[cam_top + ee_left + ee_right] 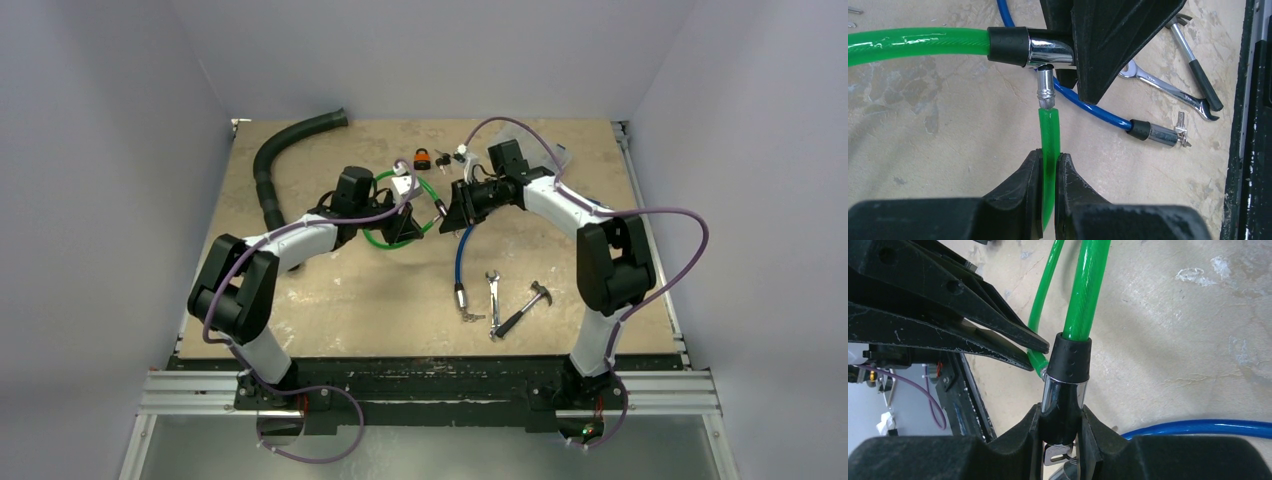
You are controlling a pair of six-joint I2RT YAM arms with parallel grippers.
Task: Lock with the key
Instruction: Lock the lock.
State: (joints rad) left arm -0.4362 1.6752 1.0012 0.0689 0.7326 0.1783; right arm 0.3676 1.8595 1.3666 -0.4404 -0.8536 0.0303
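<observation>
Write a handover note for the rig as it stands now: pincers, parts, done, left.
Left pincer: shut on the green cable, just behind its pin.
Right pincer: shut on the lock body.
Both are mid-table, near the blue cable lock.
Done: pin tip brought to the body's side socket.
Left: push the pin home, as it does not look fully seated, then turn the key. A metal piece under the body in the right wrist view may be the key; cannot tell.
</observation>
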